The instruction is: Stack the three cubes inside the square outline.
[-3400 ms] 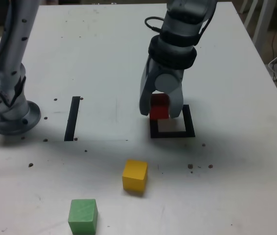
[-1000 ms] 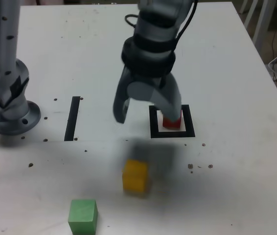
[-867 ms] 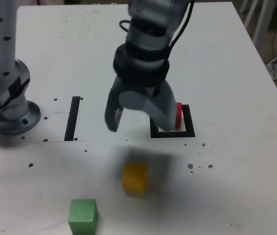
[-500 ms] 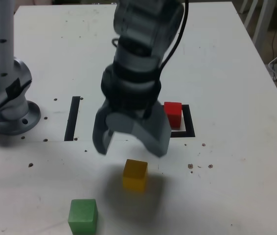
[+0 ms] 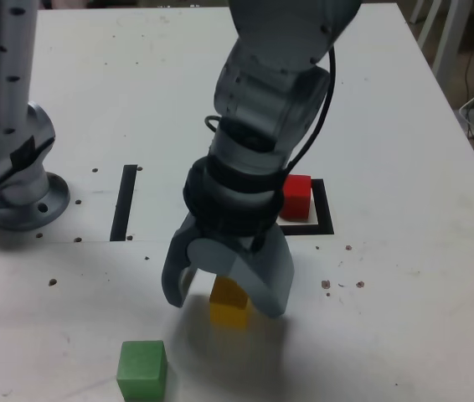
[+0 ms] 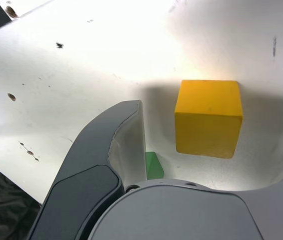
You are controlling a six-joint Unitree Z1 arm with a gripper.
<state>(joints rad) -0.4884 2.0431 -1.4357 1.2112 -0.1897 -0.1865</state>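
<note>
Small matte red cube [image 5: 296, 197] is now released inside the black tape square outline [image 5: 324, 216]. I've swung over to the matte yellow cube [image 5: 229, 302] on the white table [image 5: 404, 276]; fingers [image 5: 224, 295] open, straddling it. Cube 2 grasp next, I judge.

Pincer [image 5: 224, 293] released red cube [image 5: 296, 197], now straddling yellow cube [image 5: 229, 303].
</note>
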